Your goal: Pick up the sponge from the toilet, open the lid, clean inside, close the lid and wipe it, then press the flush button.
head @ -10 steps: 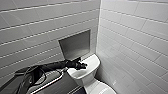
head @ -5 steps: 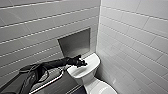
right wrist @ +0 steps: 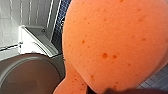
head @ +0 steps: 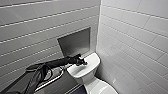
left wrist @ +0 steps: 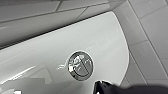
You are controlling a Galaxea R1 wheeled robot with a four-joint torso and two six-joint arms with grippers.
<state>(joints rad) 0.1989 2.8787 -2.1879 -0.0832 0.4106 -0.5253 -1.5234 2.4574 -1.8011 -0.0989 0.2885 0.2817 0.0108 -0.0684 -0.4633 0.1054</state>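
White tiling in long horizontal courses covers the walls [head: 130, 37] of this narrow room, and small dark blue tiles make up the floor [right wrist: 160, 80]. Nearest the robot, in the right wrist view, the sponge [right wrist: 112, 45] looms large and bright orange, speckled with darker spots. Its lower end is squeezed into a narrow waist where the right gripper [right wrist: 111, 91], a dark sliver at the edge, is clamped on it. The sponge hangs in the air, off to one side of the toilet [head: 98, 86]. Below it the oval lid [right wrist: 27, 75] looks closed, with the boxy tank behind it. In the head view the left arm comes in from the picture's left, passes above a shiny metal rail [head: 50, 80] on the side wall, and stretches out over the tank [head: 82, 71]. The left gripper [head: 82, 61] sits low over the tank top. From the left wrist, the flush button [left wrist: 80, 65] shows as a round chrome disc in the glossy white top, with a dark tip of the gripper just beside it. Whether the tip touches the button cannot be told, but the fingers are nearly shut. Behind the tank a grey rectangular panel [head: 75, 43] is on the back wall.
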